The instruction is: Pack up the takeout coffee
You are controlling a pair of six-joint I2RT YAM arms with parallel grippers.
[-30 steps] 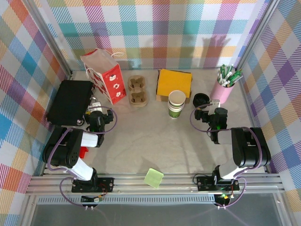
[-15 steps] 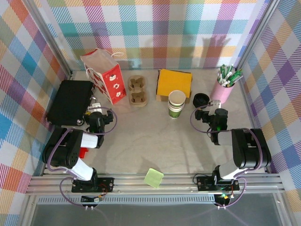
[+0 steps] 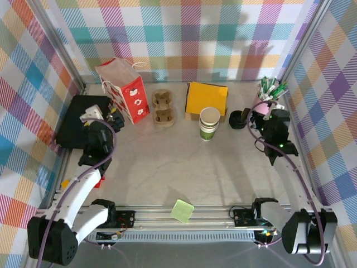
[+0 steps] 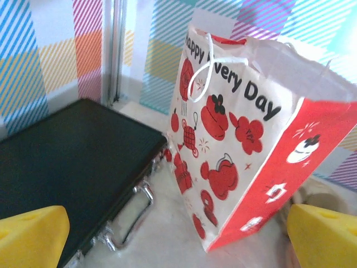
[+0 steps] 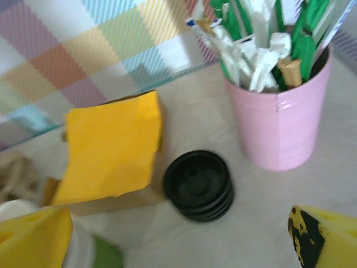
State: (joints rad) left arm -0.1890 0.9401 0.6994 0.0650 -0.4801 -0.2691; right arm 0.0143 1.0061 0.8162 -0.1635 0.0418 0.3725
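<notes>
At the far left of the table, a black case [image 3: 78, 120] lies flat, with its handle and latches on the side facing the table's centre. The left gripper [image 4: 177, 237] hovers by the case's right edge. Its yellow fingertips [image 4: 30, 234] stand wide apart with nothing between them. At 1 o'clock from that gripper, a red-and-white paper gift bag [image 3: 124, 96] printed "Happy Every Day" stands upright and open, just beside the case. At 3 o'clock from the bag, a brown cardboard cup carrier [image 3: 163, 107] lies on the table. Further right, a yellow napkin [image 3: 206, 98] is draped over a brown box. The takeout coffee [image 3: 210, 123] stands upright at 6 o'clock from the napkin and just in front of it, near the table's centre, without a lid and apart from both grippers. A green square pad [image 3: 182, 211] lies at 7 o'clock from the cup, well apart, at the near edge. At 3 o'clock from the cup sits a round black lid [image 3: 239, 119]. The right gripper [image 5: 178, 237] hangs just right of the lid and is aimed toward it, its fingers spread wide and empty. At 1 o'clock from the lid stands a pink cup of wrapped straws.
</notes>
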